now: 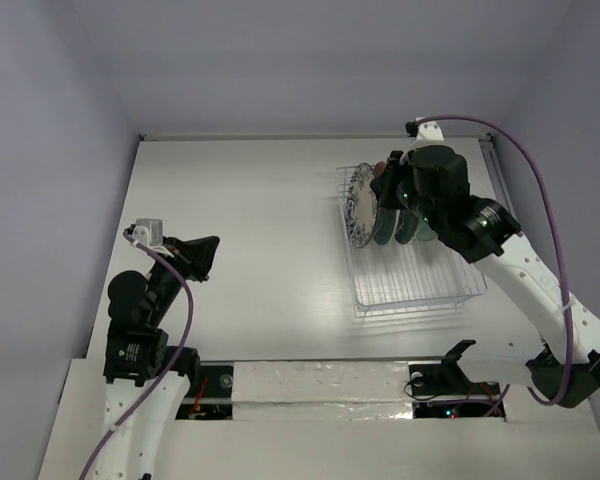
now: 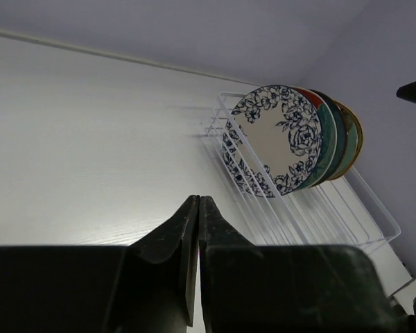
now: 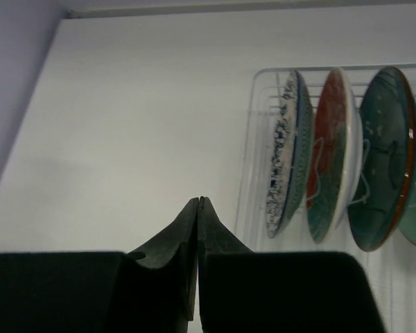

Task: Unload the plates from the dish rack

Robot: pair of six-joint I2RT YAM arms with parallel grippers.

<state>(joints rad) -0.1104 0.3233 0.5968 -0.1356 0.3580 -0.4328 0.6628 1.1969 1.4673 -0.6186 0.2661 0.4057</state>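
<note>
Both jaws are squeezed closed, holding nothing; all the round colourful plates (image 2: pixel 284 135) stand in the white wire rack (image 1: pixel 420 280) ahead, none out yet.

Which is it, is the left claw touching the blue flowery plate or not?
Apart. The top view shows the left gripper far across bare table from the blue flowery plate, which stands in the dish rack.
</note>
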